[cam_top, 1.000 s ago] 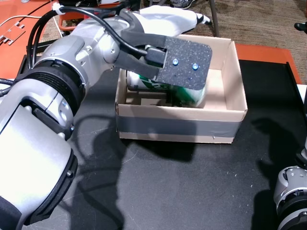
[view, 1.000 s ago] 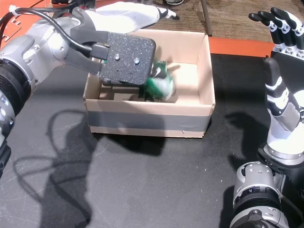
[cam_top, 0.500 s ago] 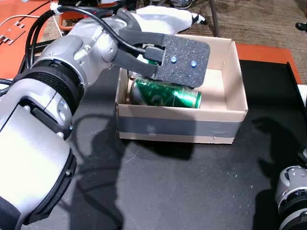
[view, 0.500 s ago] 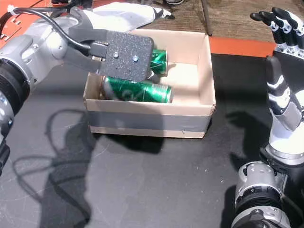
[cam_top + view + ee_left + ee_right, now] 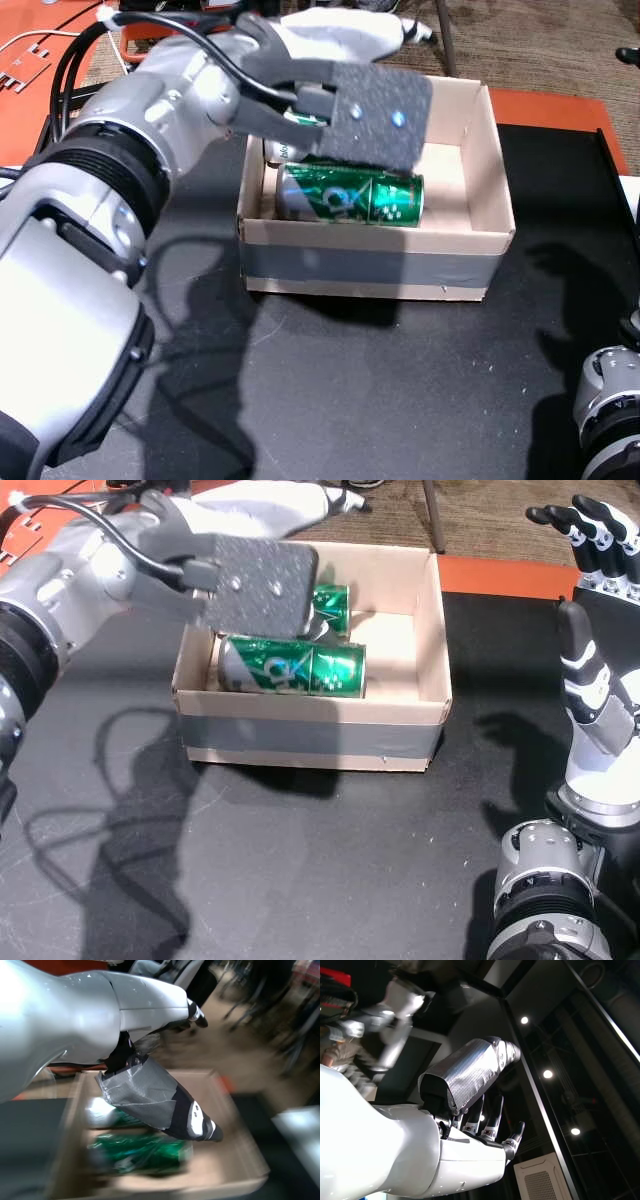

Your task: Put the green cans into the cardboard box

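Note:
A green can (image 5: 350, 197) (image 5: 292, 667) lies on its side inside the cardboard box (image 5: 370, 265) (image 5: 310, 735), along the front wall. A second green can (image 5: 330, 602) lies behind it, partly hidden by my left hand. My left hand (image 5: 370, 115) (image 5: 255, 580) hovers over the box's left half, open and holding nothing. In the left wrist view the thumb (image 5: 165, 1105) sticks out above both blurred cans (image 5: 140, 1152). My right hand (image 5: 595, 610) (image 5: 480, 1110) is raised at the right edge, apart from the box, its fingers spread.
My left hand's white shell shows just behind the box. An orange surface (image 5: 30, 60) is at the far left, and an orange strip (image 5: 550, 110) runs behind the box on the right. The box stands on a black tabletop (image 5: 380, 390).
The can left my left hand, dropped into the box and settled on its side by the front wall. The left hand rose slightly. The right hand stayed put.

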